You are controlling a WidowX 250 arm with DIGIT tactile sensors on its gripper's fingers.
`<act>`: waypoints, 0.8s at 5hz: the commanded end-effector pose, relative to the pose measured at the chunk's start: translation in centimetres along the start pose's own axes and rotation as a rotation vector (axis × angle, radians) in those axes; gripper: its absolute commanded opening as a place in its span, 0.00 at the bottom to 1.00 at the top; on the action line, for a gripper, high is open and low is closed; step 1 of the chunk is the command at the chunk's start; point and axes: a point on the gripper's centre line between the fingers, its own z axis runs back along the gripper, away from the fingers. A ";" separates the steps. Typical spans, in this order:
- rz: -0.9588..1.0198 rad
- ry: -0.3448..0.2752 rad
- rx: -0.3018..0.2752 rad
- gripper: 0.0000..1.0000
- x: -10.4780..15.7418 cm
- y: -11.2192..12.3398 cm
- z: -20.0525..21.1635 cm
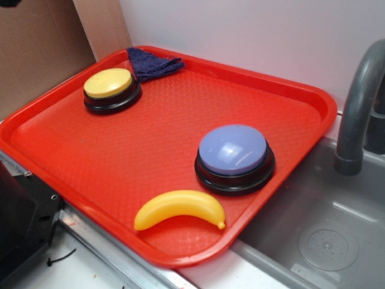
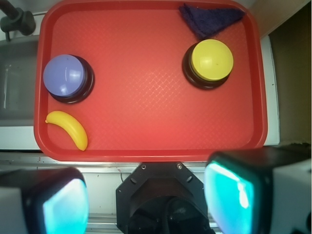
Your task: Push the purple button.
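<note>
The purple button (image 1: 233, 150) sat on the sink-side half of the red tray (image 1: 180, 144), a glossy lavender dome on a wider black base, with a yellow plastic banana (image 1: 179, 209) just beside it toward the tray's near rim. The gripper (image 2: 146, 200) hung high, back over the tray's near edge, well apart from the button; its two pads were spread wide, nothing between them. Judgement: best pressed by closing the fingers first, centring over the dome's crown, then descending straight down, since an off-centre contact on the slick curve would likely skid. The tray surface was finely pebbled. A similar-sized yellow button (image 1: 109, 83), matte, stood well apart near the far corner, beside a crumpled dark-blue cloth (image 1: 151, 62).
</note>
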 end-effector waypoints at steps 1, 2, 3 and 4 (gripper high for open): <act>0.000 0.000 0.000 1.00 0.0 0.0 0.0; -0.247 -0.068 -0.001 1.00 4.6 -5.0 -3.8; -0.494 -0.072 -0.047 1.00 7.8 -11.0 -8.1; -0.494 -0.072 -0.047 1.00 7.8 -11.0 -8.1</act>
